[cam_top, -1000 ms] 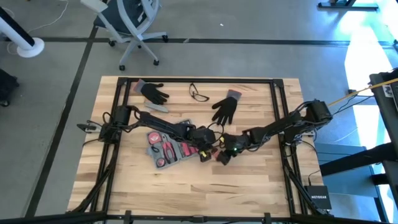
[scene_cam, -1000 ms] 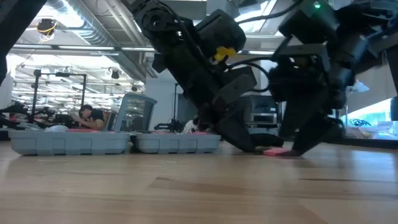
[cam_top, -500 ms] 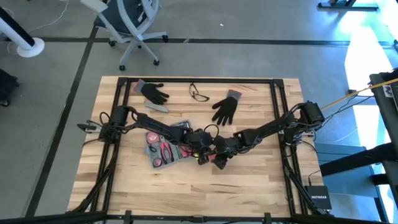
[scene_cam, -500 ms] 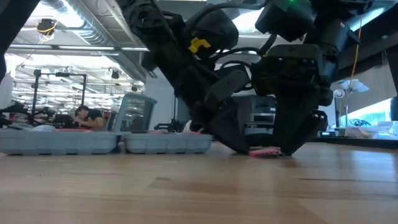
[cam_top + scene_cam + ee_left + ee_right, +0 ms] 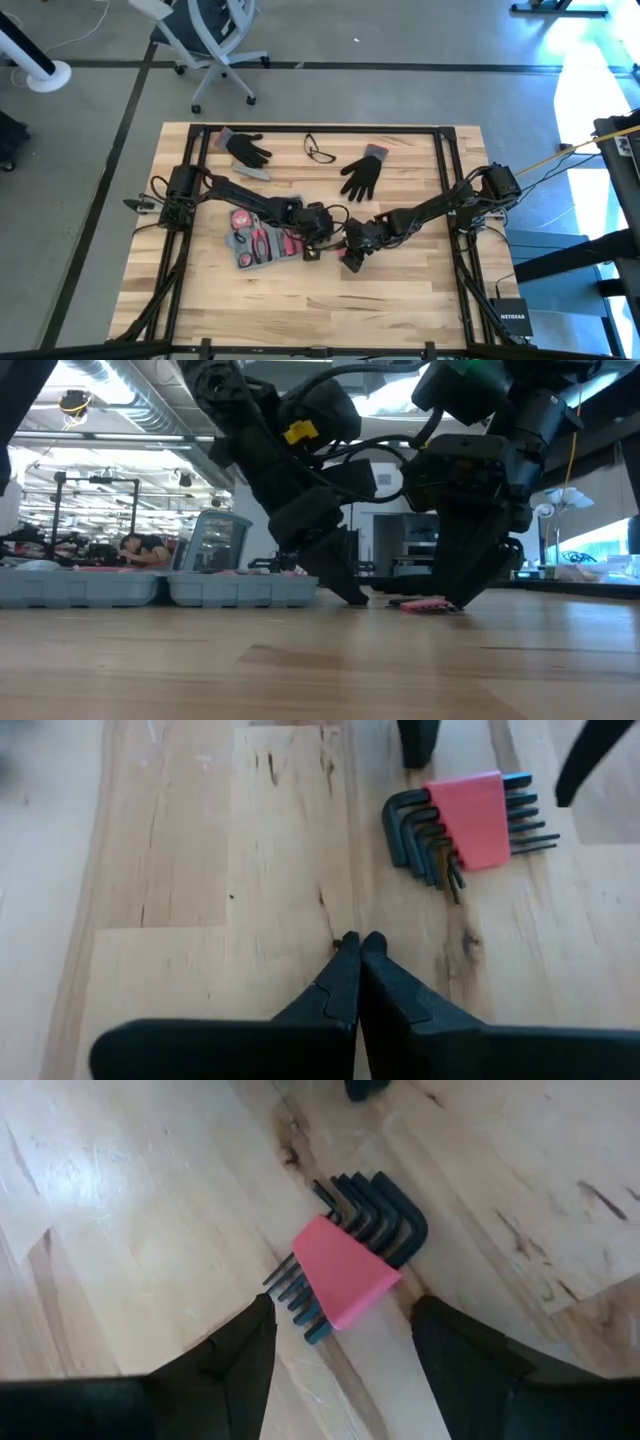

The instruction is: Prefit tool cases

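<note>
On the pale wooden plank table [image 5: 400, 290], the flat blue-grey plastic tool case [image 5: 262, 240] lies open left of centre with red-handled tools in its recesses, just beside the left gripper [image 5: 312, 252]. That gripper hangs low over bare wood, fingers [image 5: 345, 982] pressed together on nothing. The right gripper [image 5: 347, 262], close by, stands spread just behind a small set of black hex keys in a red holder [image 5: 350, 1260], without touching it.
</note>
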Motion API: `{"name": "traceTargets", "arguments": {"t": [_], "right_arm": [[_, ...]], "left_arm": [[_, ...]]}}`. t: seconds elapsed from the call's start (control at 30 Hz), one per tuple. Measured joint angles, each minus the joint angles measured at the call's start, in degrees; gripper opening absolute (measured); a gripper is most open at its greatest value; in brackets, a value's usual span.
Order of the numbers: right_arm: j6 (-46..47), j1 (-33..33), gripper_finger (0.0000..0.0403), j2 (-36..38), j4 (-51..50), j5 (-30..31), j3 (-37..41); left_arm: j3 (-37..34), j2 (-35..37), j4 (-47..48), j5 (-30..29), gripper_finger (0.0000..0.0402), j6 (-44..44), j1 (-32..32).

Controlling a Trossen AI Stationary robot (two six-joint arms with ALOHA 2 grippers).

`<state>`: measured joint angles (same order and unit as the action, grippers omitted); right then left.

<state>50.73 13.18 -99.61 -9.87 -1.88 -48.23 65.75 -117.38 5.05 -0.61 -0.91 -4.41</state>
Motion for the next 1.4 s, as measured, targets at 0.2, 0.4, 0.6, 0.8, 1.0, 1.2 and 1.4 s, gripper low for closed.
{"name": "traceTargets", "arguments": {"t": [0.2,0.4,0.6,0.8,1.0,1.2,1.4], "right_arm": [[-4.08,1.50,0.0225,-1.95,0.86,4.59,0.00],[-6.14,3.78,0.0225,-3.45,1.09,5.97,-0.13],[-6.36,3.96,0.0225,-3.34,-0.87,6.00,-1.37],[-8.86,3.96,0.0225,-3.37,-1.79,3.49,-3.06],[-4.28,4.03,0.0225,-3.54,-0.76,2.12,-3.11],[-3.28,4.09,0.0225,-3.56,0.06,0.77,-3.10],[-6.40,4.09,0.0225,-3.56,-0.22,0.84,-3.13]], "left_arm": [[-6.27,-0.19,-13.79,1.14,0.0000,-2.14,-2.00],[-7.29,-2.07,-18.94,2.61,0.0000,-3.43,-3.26],[-7.18,-2.25,-19.22,8.15,0.0000,-8.58,-4.14],[-7.20,-2.32,-18.90,14.05,0.0000,-12.28,-4.58],[-7.36,-4.57,-25.52,10.38,0.0000,-12.54,-6.64],[-6.94,-6.78,-28.95,7.00,0.0000,-14.16,-7.49],[-7.05,-4.66,-27.07,10.09,0.0000,-13.39,-6.23]]}}
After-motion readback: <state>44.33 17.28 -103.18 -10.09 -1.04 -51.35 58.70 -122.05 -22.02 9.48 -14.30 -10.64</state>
